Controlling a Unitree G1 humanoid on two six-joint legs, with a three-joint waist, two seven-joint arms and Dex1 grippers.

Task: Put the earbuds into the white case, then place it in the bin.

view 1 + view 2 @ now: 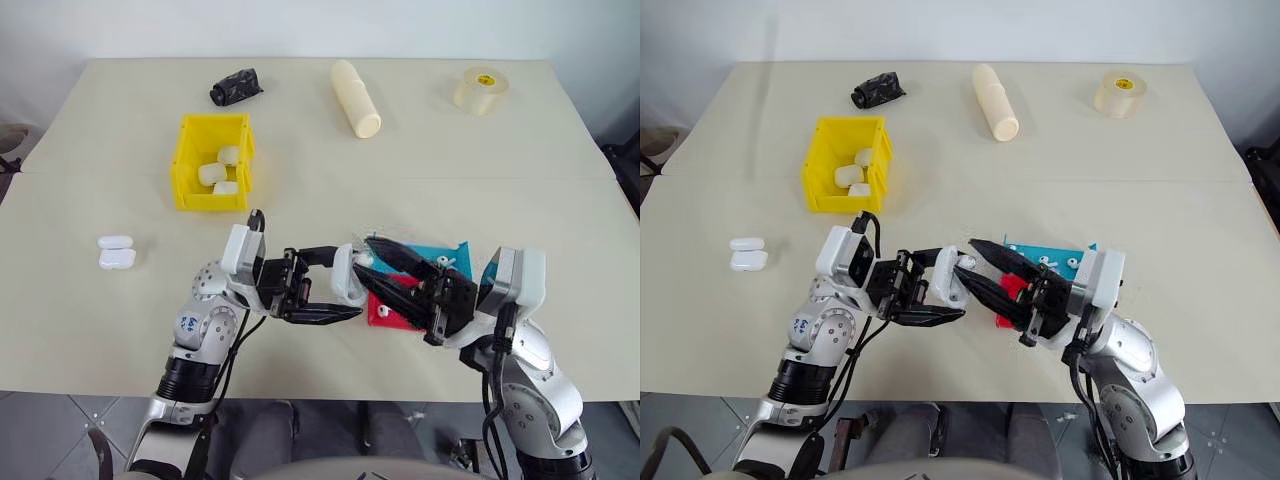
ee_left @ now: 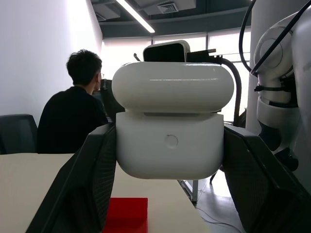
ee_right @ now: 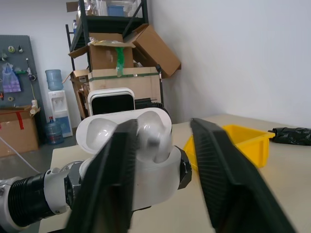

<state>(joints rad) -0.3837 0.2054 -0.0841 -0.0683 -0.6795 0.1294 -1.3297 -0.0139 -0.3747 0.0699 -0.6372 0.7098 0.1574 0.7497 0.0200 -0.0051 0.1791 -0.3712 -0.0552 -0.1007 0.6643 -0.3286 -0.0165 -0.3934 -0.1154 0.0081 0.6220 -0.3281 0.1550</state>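
My left gripper (image 1: pixel 345 282) is shut on the white case (image 1: pixel 350 275), held above the table's front middle. In the left wrist view the case (image 2: pixel 170 141) sits squeezed between both fingers. Its lid stands open in the right wrist view, and one earbud (image 3: pixel 154 138) stands in the case body (image 3: pixel 146 170). My right gripper (image 1: pixel 365 258) points at the case from the right, open, with a finger on each side of that earbud. More earbuds (image 1: pixel 442 262) lie on the blue tray. The yellow bin (image 1: pixel 185 160) stands at the back left with several white cases inside.
A blue tray (image 1: pixel 440 250) and a red tray (image 1: pixel 385 312) lie under my right gripper. Another white case (image 1: pixel 116 252) lies at the left. A cream cylinder (image 1: pixel 356 97), a tape roll (image 1: pixel 483 90) and a black bundle (image 1: pixel 236 86) line the far edge. A person (image 2: pixel 73 116) sits beyond.
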